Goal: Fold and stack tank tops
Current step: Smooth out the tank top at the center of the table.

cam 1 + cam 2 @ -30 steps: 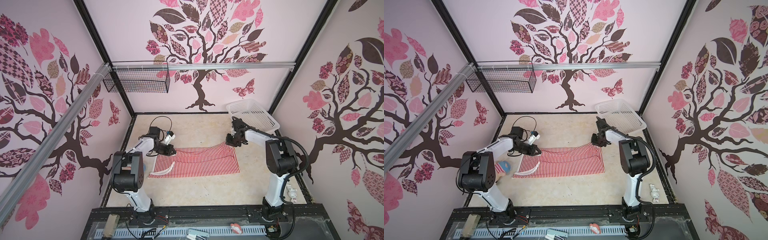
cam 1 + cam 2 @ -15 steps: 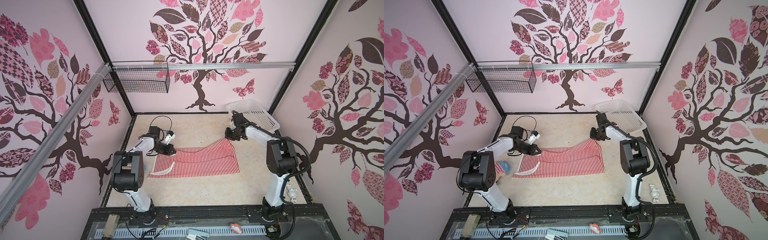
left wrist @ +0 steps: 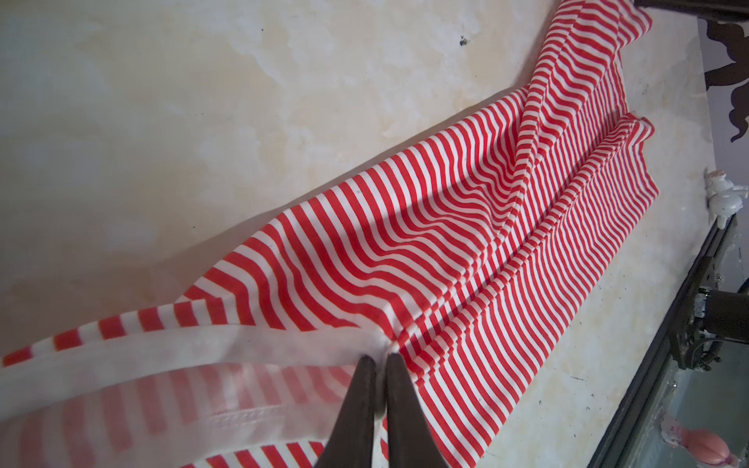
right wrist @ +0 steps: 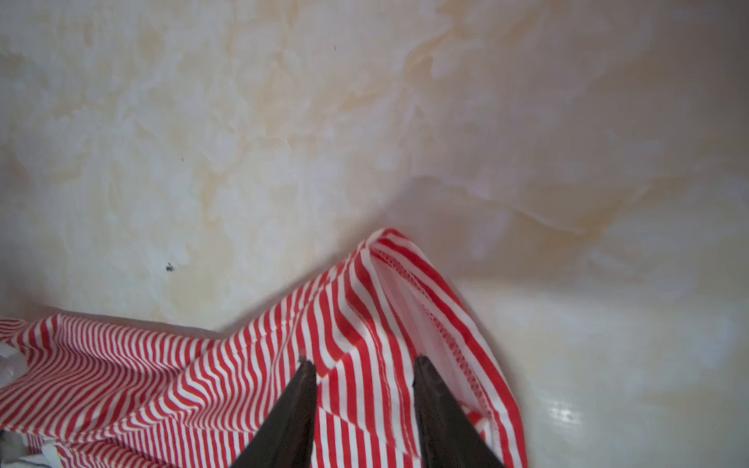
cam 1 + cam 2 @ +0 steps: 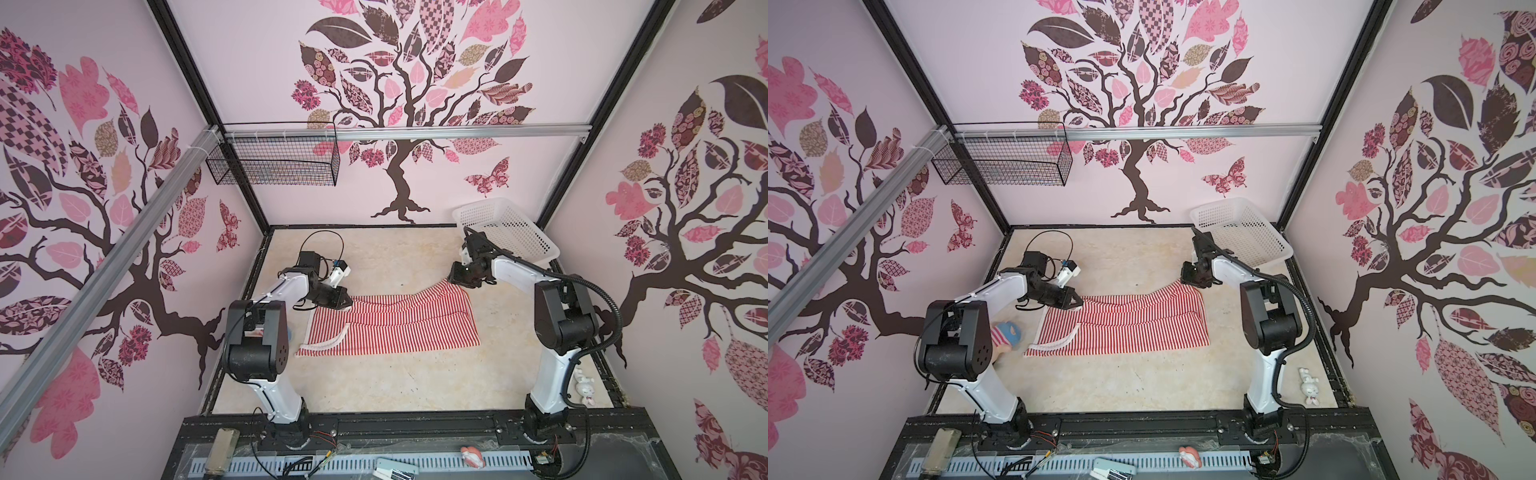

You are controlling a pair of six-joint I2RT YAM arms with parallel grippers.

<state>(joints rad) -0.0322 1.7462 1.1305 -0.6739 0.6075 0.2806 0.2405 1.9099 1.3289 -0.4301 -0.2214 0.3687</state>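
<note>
One red-and-white striped tank top lies folded lengthwise across the middle of the table, hem to the right. My left gripper is shut on its white trim at the far left corner, and the fabric stretches away from it in ridges. My right gripper hovers at the far right hem corner with its jaws apart. The striped corner lies loosely between and beyond its fingertips, peaked up toward the gripper.
A white perforated basket leans in the far right corner, just behind the right arm. A black wire basket hangs on the back wall. A small doll lies by the left arm, and a white figurine at the right edge.
The right gripper pulled the far right hem corner up and back toward the basket, then its jaws parted. The left gripper has stayed shut on the trim, unmoved.
</note>
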